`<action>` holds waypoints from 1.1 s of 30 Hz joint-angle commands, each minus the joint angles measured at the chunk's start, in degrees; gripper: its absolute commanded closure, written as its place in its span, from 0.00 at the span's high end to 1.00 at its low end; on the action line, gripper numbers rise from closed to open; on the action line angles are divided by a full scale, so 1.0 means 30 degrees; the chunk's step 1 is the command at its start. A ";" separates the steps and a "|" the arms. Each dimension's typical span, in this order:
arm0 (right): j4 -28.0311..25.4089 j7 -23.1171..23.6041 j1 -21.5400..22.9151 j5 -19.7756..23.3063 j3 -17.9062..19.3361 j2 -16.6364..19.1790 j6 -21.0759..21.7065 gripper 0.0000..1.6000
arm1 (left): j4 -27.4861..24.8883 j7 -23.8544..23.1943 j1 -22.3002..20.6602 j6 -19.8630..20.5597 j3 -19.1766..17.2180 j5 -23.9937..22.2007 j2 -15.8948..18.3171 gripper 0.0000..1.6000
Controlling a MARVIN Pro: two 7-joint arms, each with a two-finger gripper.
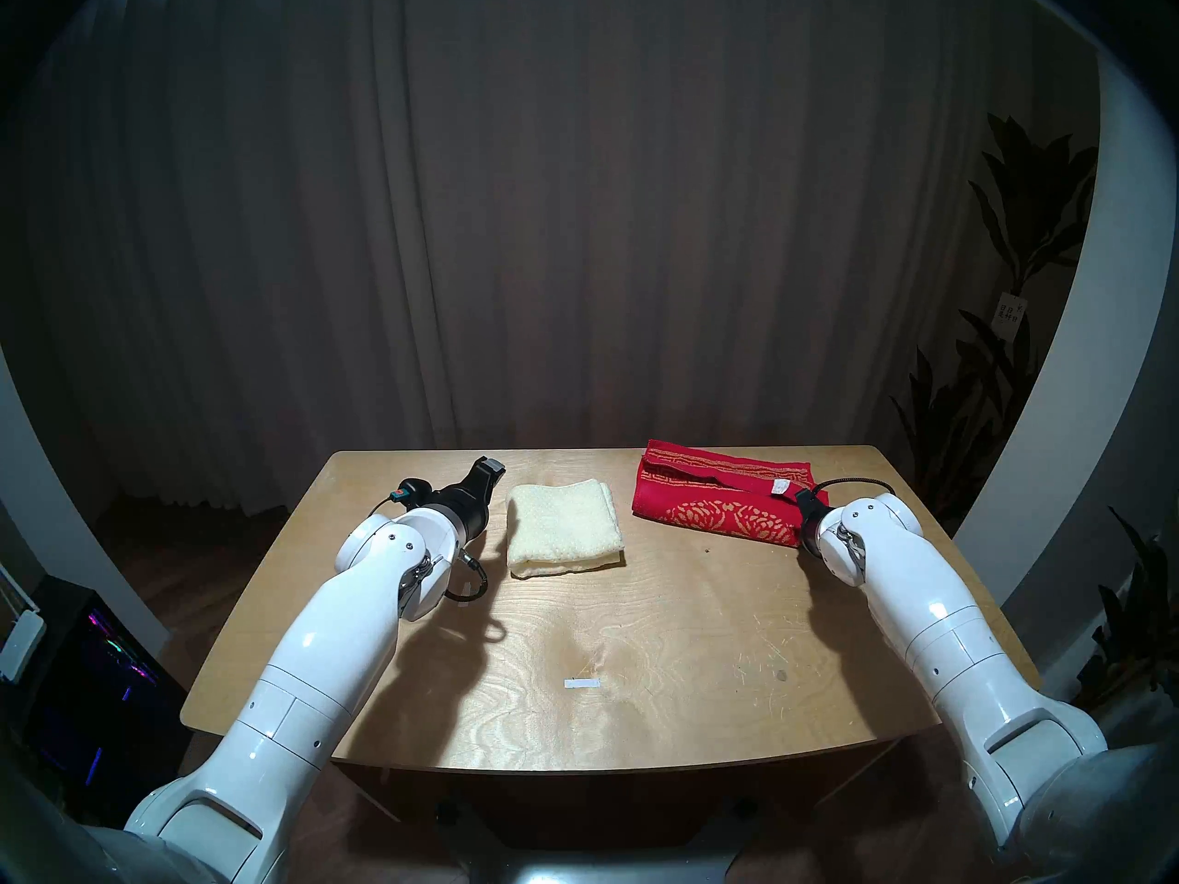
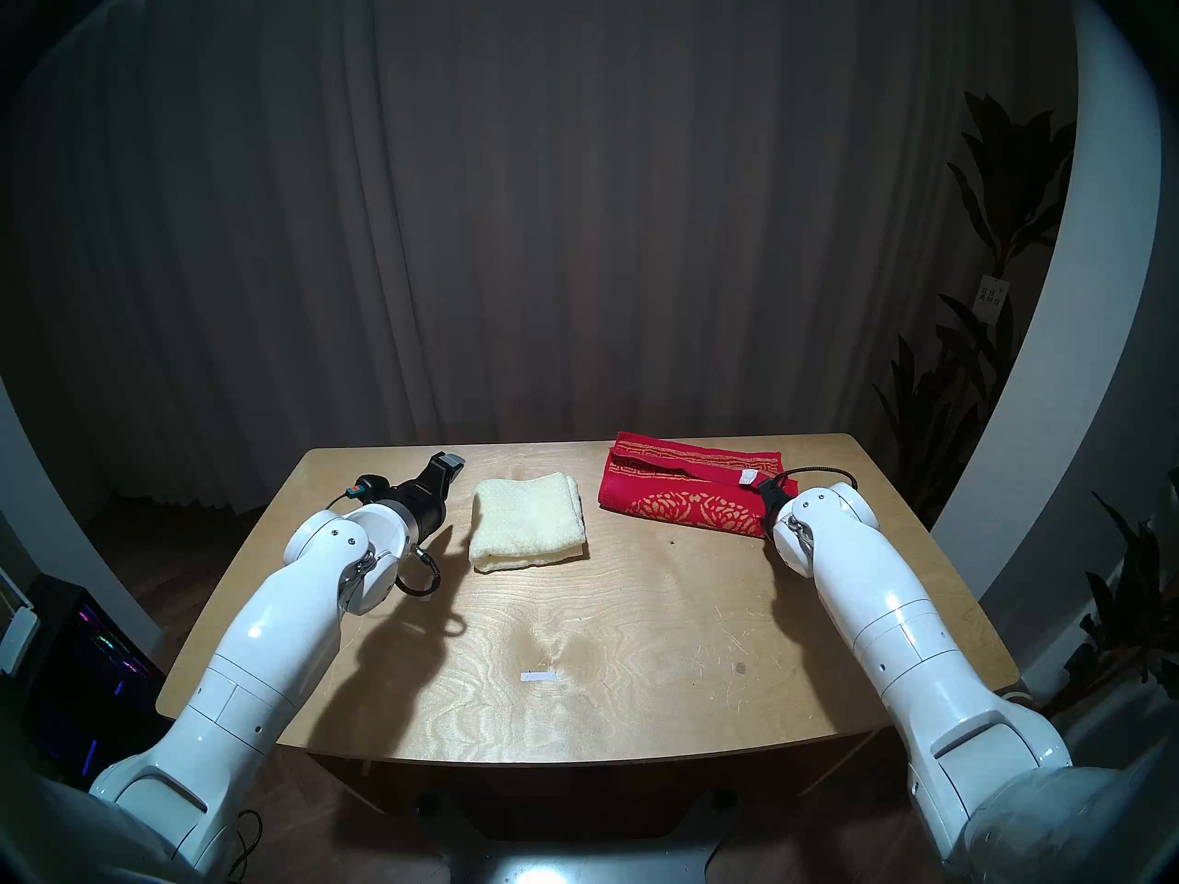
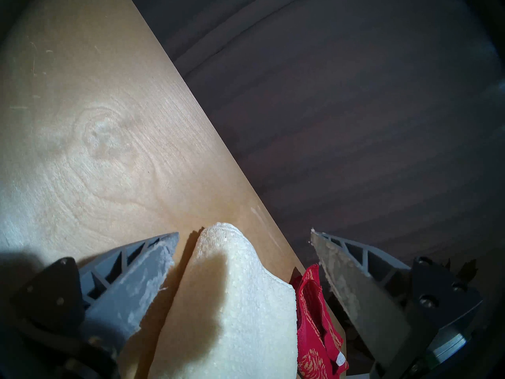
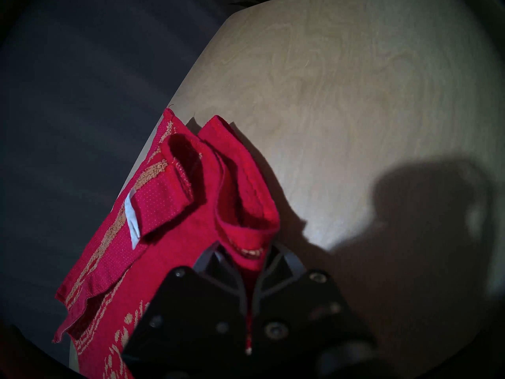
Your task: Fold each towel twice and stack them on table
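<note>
Pinching a fold of the red towel (image 4: pixel 246 206), the right gripper (image 4: pixel 250 263) is clamped tight; left gripper (image 3: pixel 243 250) gapes empty.

No legible text in any view. A paper tag (image 1: pixel 1012 312) on the plant (image 1: pixel 1021 226) at the right of the frame carries dark printed marks, too small to read. The red towel's (image 4: pixel 175 206) white label (image 4: pixel 132 222) appears blank.

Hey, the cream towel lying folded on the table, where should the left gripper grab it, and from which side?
Judging by its pose, take the cream towel at its left edge, nearest the open left gripper, coming in low from the left. The layers lie flat and compact on the table, so closing on that edge should catch all of them.
</note>
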 commanded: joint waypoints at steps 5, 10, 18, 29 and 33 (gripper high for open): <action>0.0701 0.0664 -0.0154 -0.0497 0.0062 0.1948 0.1463 0.00 | -0.0778 0.0281 -0.0325 -0.0858 0.0429 0.0475 -0.0756 1.00; 0.1356 0.1611 0.0869 -0.1467 -0.0572 0.2192 0.1968 0.00 | -0.0967 0.0399 -0.0183 -0.1420 0.0619 0.0713 -0.1029 1.00; 0.2002 0.2958 0.2462 -0.3016 -0.1921 0.2265 0.2508 0.00 | -0.1720 0.0671 0.0584 -0.2347 0.0408 0.0934 -0.0966 1.00; 0.1532 0.3913 0.3804 -0.4839 -0.3539 0.2102 0.2826 0.00 | -0.2944 0.0868 0.1963 -0.3234 -0.0526 0.1000 -0.0570 1.00; 0.1302 0.4219 0.4054 -0.5803 -0.4399 0.2196 0.2981 0.00 | -0.3367 0.0838 0.2497 -0.3535 -0.0902 0.0936 -0.0455 1.00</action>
